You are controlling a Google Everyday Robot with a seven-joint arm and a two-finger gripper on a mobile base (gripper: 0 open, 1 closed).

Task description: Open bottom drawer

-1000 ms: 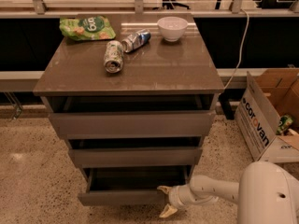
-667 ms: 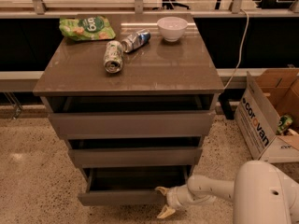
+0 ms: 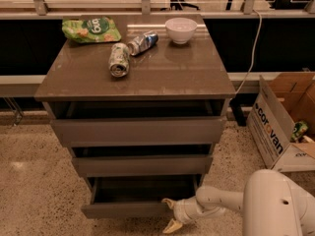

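Extending from the lower right of the frame, the white arm (image 3: 222,200) holds its hand (image 3: 168,214) at the right end of the bottom drawer (image 3: 123,210), low in the centre. The hand is spread wide, with one finger above the drawer front's edge and one below it; I cannot tell whether they touch it. The bottom drawer stands pulled out, its dark inside showing. On the worktop (image 3: 162,80) lie a green bag (image 3: 91,29), two cans and a white bowl (image 3: 180,30).
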